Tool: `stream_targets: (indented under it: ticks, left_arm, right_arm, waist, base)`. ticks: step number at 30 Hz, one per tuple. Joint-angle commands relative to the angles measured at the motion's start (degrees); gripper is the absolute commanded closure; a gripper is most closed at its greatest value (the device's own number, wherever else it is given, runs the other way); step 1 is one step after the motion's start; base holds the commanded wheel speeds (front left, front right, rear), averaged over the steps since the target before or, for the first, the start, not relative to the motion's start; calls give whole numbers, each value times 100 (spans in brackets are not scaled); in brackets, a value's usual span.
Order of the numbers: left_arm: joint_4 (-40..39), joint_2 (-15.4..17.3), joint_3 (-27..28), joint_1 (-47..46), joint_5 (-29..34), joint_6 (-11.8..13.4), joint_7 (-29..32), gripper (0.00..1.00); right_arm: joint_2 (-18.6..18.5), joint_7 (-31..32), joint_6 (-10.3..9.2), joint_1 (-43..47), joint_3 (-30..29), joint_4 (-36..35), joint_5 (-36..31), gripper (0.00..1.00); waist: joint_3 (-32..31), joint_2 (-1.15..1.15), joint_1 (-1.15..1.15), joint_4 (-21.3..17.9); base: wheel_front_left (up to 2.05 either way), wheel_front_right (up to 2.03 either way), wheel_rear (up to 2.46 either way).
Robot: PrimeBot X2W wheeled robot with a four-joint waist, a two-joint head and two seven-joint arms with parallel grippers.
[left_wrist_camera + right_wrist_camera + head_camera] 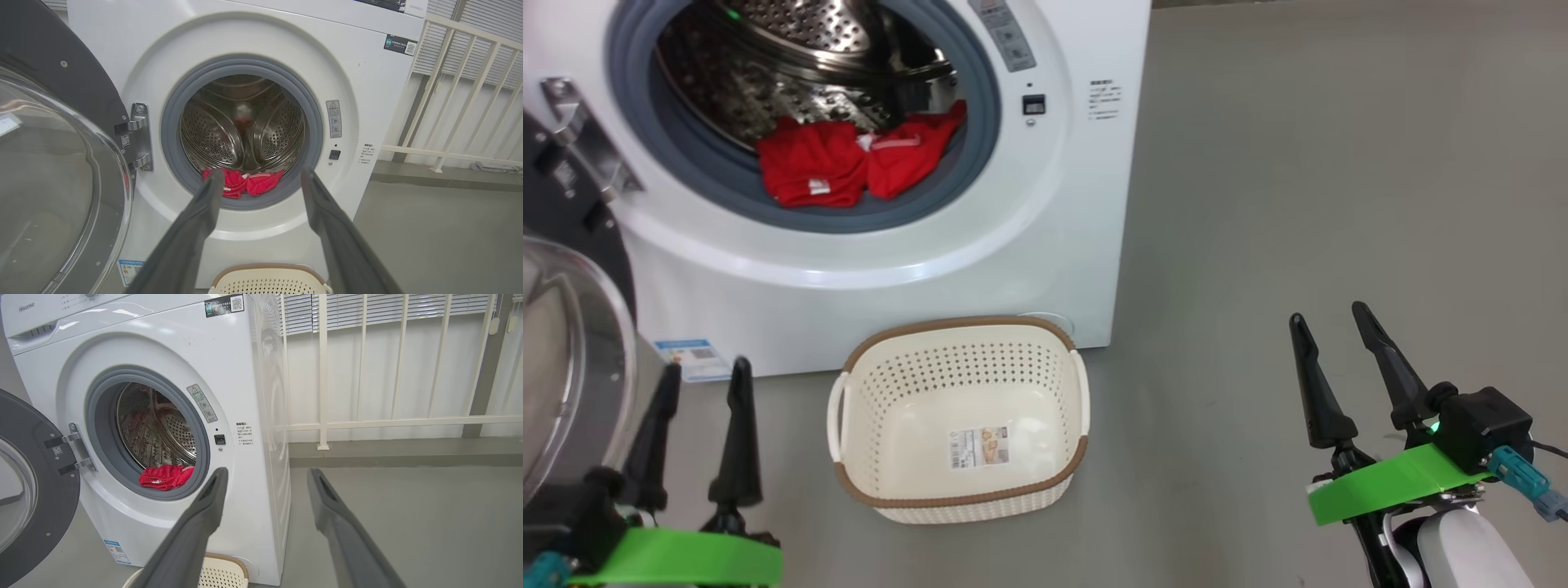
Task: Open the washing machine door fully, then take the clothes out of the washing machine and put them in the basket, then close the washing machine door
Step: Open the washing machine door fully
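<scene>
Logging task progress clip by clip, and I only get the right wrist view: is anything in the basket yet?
Observer: No; the head view shows the basket empty apart from a paper label on its bottom.
Operator: What about the left end effector?
Observer: The left end effector is open, holding nothing, near the washing machine door.
Operator: How many garments?
Observer: The clothes look like two red pieces side by side on the grey seal.
</scene>
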Motion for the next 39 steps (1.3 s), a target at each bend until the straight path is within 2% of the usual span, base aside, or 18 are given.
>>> stream_targets:
  ticks: [1,10,16,22,39]
  left_arm:
    - [-96,130,184,-1,25,-23,1,0]
    - [2,25,169,352,-83,-3,-67,0]
    - [140,-45,145,517,-250,-90,-147,0]
    - [241,-1,105,681,-265,-124,-171,0]
    - [309,58,-32,865,-72,41,-201,0]
  right_arm:
    - [8,-37,37,-47,108,-191,-40,0]
    - [8,-37,37,55,188,-283,-57,0]
    - [8,-37,37,208,193,-329,-87,0]
    - [8,-37,37,388,98,-277,-153,0]
    - [8,-37,37,621,15,-263,-248,0]
  waist:
    - [-29,0,0,-111]
    - [-91,0,0,-299]
    - [-245,0,0,-357]
    - [-465,0,0,-396]
    - [-628,0,0,-325]
  base:
    - [0,0,0]
    - [0,0,0]
    - [0,0,0]
    - [0,0,0]
    - [0,0,0]
